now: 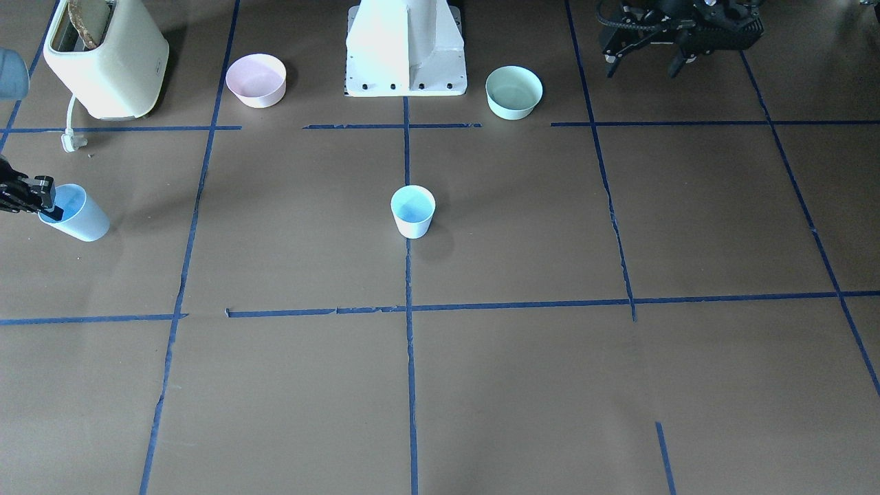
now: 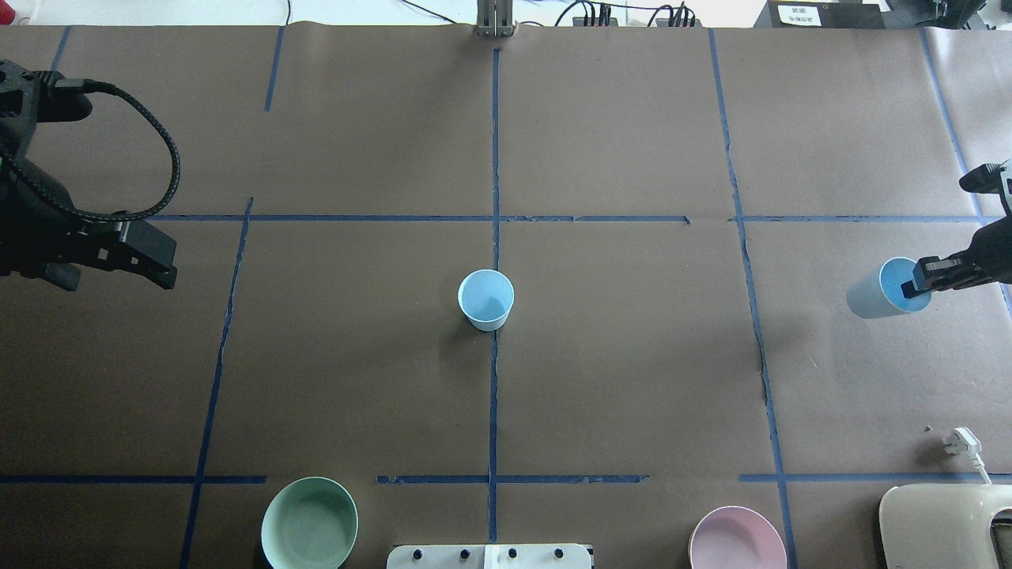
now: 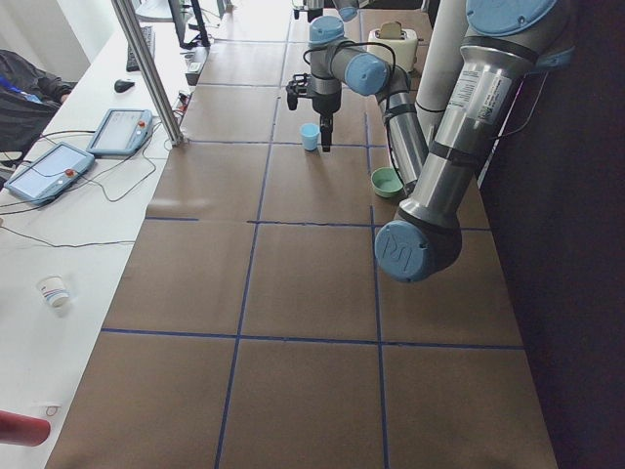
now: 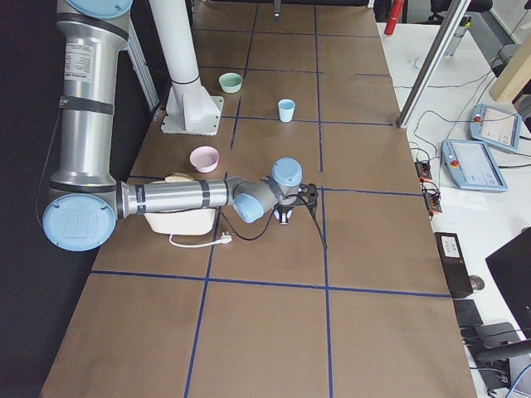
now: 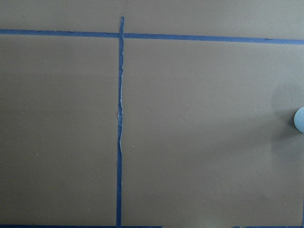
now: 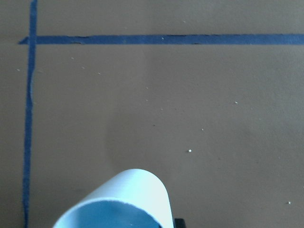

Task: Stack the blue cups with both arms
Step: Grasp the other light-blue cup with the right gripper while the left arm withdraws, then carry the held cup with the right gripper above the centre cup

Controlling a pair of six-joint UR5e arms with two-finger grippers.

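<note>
Right gripper (image 2: pixel 917 280): the jaws are closed on the rim of the held cup (image 2: pixel 879 289), one finger inside the mouth and one outside. The cup is tipped hard over. Its long axis runs nearly left-right, base toward the table's middle and mouth toward the wrist. It sits at the far right of the table (image 2: pixel 632 379). You cannot settle from these views whether the base is clear of the surface.

Centre cup (image 2: pixel 485 299): upright, mouth up, on the middle tape line. It stands free, well apart from both grippers.

Left gripper (image 1: pixel 645 65): the fingers look spread with nothing between them. It is out at the left side, and overhead it is a little nearer the centre cup than the right gripper is.

Key relation: the centre cup lies left of the held cup. Your carry therefore likely runs leftward, and the held cup needs righting, base down, before it can drop into the open mouth.

View notes:
- The right wrist view shows only the held cup's rim over bare paper and no target; the front and overhead views give you both cups together.
- The left wrist view catches a pale blue sliver at its right edge, probably the centre cup.
</note>
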